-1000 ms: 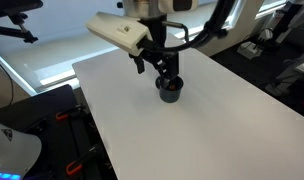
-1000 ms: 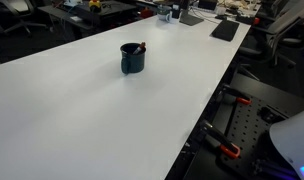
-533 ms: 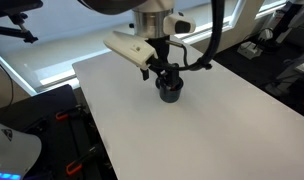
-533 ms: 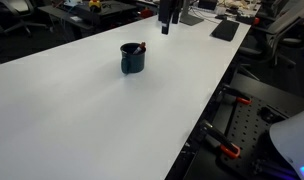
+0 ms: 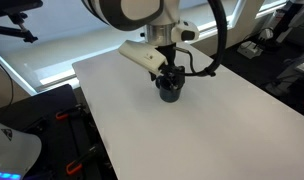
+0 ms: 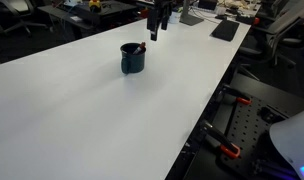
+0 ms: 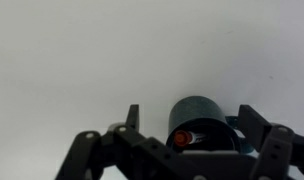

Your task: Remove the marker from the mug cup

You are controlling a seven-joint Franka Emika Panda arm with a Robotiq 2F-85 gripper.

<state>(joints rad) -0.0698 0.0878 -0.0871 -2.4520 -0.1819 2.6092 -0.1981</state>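
Note:
The dark mug cup [image 5: 171, 95] stands upright on the white table, and it also shows in an exterior view [image 6: 132, 60]. The red marker [image 6: 140, 47] leans inside it with its tip over the rim. In the wrist view the mug [image 7: 199, 112] is low in the middle, and the marker's red end [image 7: 181, 138] faces the camera. My gripper [image 7: 193, 120] is open and empty, with its fingers [image 7: 132, 116] spread wider than the mug. It hangs above the mug in both exterior views [image 5: 170, 77] [image 6: 156, 33] and does not touch it.
The white table [image 5: 192, 140] is long, with an edge near a black and orange stand [image 6: 232, 125]. Office desks, chairs and clutter [image 6: 197, 12] lie beyond the far end. A bright window area [image 5: 52, 40] is behind the robot.
My gripper has come down and moved closer over the mug. In one exterior view it has entered from the top. The mug and marker have not moved.

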